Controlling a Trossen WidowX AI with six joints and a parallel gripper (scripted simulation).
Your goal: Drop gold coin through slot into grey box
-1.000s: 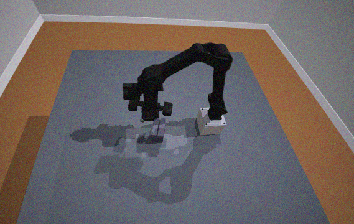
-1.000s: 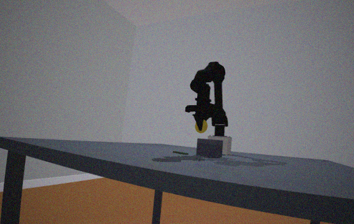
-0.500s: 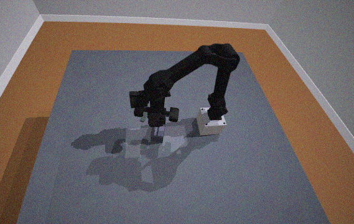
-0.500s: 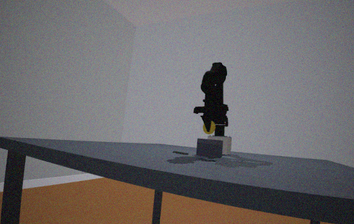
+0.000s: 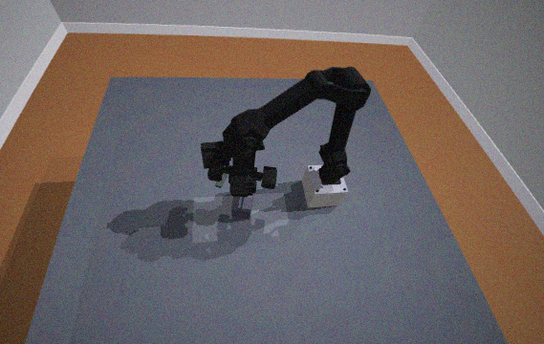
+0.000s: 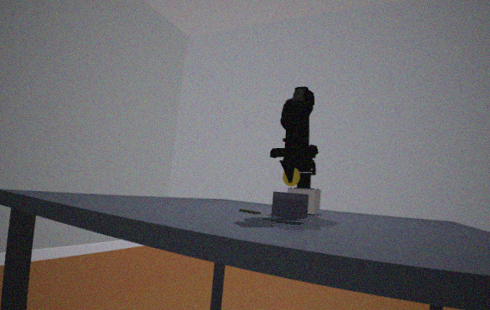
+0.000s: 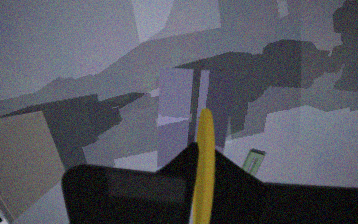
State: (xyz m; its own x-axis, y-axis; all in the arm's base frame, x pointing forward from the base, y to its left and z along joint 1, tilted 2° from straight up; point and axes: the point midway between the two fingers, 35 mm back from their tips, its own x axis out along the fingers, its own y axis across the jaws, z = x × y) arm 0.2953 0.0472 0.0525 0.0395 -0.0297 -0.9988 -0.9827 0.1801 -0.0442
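Note:
My gripper (image 5: 242, 194) (image 6: 290, 179) (image 7: 199, 149) is shut on the gold coin (image 6: 296, 176) (image 7: 206, 165), which hangs upright on its edge between the fingertips. The closed grey box (image 5: 241, 213) (image 6: 289, 206) (image 7: 174, 95) stands below the coin, with a visible gap between them in the exterior view. In the wrist view the dark slot (image 7: 196, 95) runs nearly parallel to the coin and shows slightly left of its tip; its near end is hidden by the fingers. The dark-green holder (image 6: 250, 211) (image 7: 253, 162) lies empty beside the box.
The arm's pale base block (image 5: 326, 200) (image 6: 314, 201) (image 7: 20, 160) stands to the right of the box in the top view. Overlapping arm shadows fall on the table (image 5: 300, 287) (image 6: 141, 211) around the box.

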